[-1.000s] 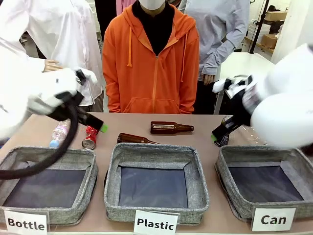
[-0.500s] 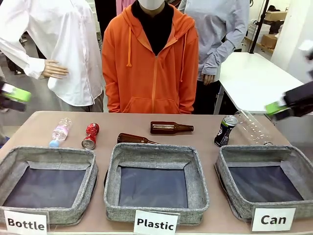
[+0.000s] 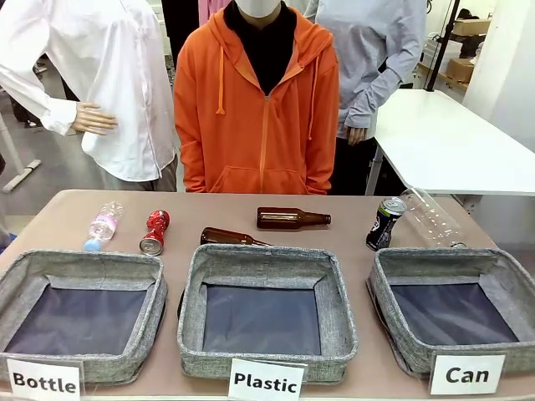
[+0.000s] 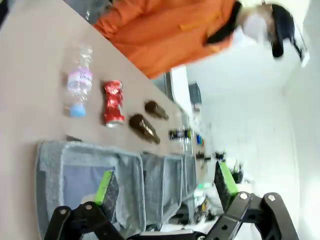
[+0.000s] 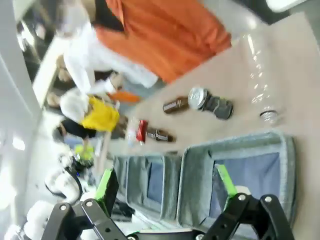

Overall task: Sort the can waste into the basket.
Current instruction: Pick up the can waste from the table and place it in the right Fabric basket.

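Red can (image 3: 155, 231) lies on its side on the worktop (image 3: 351, 209), just behind the Bottle basket (image 3: 79, 263). Black-and-blue can (image 3: 384, 224) stands near the far left corner of the Can basket (image 3: 456, 261), outside it. Left gripper (image 4: 165, 182) and right gripper (image 5: 166, 183) are held up clear of the baskets, jaws spread wide, gripping nothing.

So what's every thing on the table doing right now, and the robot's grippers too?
red can: lying on its side
black-and-blue can: standing up
Can basket: empty
far brown glass bottle: lying down
near brown glass bottle: lying down
small clear plastic bottle: lying down
large clear plastic bottle: lying down
left gripper: open, holding nothing
right gripper: open, holding nothing
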`<move>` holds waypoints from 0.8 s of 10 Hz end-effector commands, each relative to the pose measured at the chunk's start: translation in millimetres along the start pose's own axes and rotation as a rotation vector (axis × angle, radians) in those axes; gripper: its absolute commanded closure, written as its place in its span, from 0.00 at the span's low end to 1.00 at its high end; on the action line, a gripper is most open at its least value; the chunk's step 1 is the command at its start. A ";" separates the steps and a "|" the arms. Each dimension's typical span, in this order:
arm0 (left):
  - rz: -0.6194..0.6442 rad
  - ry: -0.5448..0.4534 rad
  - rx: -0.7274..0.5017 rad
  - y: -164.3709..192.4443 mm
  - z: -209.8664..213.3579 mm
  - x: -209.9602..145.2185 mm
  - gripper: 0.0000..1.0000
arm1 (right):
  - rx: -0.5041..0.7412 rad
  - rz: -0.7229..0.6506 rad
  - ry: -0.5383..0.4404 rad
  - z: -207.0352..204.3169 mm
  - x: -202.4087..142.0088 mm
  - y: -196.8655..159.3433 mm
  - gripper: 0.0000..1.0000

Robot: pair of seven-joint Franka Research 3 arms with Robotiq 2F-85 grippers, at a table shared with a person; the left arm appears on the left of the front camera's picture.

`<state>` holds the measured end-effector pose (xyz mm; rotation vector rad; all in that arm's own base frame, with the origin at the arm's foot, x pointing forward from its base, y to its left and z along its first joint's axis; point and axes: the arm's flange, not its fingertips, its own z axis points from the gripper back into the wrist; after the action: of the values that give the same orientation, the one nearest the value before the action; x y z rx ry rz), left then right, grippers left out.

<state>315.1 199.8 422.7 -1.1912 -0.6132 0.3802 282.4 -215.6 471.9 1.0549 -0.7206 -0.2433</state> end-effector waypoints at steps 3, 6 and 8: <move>0.000 0.000 0.000 0.0 0.0 0.0 0.00 | 0.000 0.000 0.000 0.0 0.0 0.0 0.00; 0.000 0.000 0.000 0.0 0.0 0.0 0.00 | 0.000 0.000 0.000 0.0 0.0 0.0 0.00; 0.029 -0.011 -0.001 -1.6 -0.8 -0.1 0.00 | 0.000 0.000 0.000 0.0 0.0 0.0 0.00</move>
<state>314.7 198.8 424.4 -1.1939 -0.6044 0.4109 279.2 -213.0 471.3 1.0427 -0.6949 -0.2520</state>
